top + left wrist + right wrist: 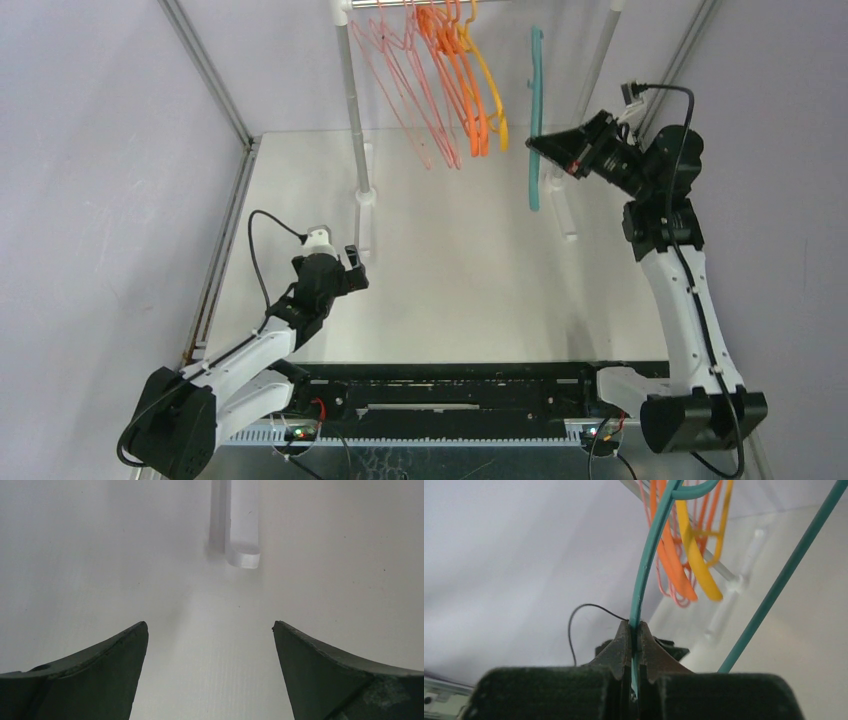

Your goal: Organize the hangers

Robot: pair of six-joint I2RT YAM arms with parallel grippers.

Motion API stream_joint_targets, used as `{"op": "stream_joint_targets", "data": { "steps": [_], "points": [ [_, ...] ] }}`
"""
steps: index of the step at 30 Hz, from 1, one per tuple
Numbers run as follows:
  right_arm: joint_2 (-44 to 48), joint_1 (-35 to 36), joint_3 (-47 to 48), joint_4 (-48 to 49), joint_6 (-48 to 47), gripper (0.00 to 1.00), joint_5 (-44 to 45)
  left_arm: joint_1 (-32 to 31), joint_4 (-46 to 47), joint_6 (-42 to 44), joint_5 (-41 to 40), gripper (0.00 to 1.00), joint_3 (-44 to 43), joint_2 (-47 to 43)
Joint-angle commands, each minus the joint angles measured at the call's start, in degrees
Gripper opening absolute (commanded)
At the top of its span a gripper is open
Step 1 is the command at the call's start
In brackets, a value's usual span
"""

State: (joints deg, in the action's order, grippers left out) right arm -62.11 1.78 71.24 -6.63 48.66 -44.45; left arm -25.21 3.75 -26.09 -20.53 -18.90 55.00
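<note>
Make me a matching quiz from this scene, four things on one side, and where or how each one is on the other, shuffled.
1. teal hanger
2. orange hangers
3. pink hangers
4. left gripper

A. open above the table
B. leftmost group on the rack
C. pinched by the right gripper
D. hanging between pink and teal

Pairs: 1-C, 2-D, 3-B, 4-A
</note>
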Motion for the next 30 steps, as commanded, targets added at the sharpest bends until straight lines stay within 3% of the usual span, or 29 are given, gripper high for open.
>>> {"op": "stream_joint_targets", "data": {
  "steps": [1,5,11,24,30],
  "points": [
    [-4.84,-1.89,6.25,18.04,10.12,0.00,-5.07,0.29,2.14,-0.37,0.41,1.00,-1.67,0.24],
    [-11.01,-2.30,11.30,22.94,14.61,0.00,-6.63,0.33,2.32,-0.29,0.34,0.99,-1.85,0.87],
    [-18.47,-2.29,18.26,21.58,15.49,0.00,-5.19,0.27,2.25,-0.11,0.17,0.99,-1.85,0.64],
    [-29.16,-2.12,22.25,26.90,19.45,0.00,-4.97,0.29,2.14,0.16,0.14,0.99,-1.90,0.43],
    [-31.40,0.25,22.35,25.05,16.58,0.00,-6.13,0.28,2.27,0.16,0.39,0.99,-2.27,1.38]
  ]
}}
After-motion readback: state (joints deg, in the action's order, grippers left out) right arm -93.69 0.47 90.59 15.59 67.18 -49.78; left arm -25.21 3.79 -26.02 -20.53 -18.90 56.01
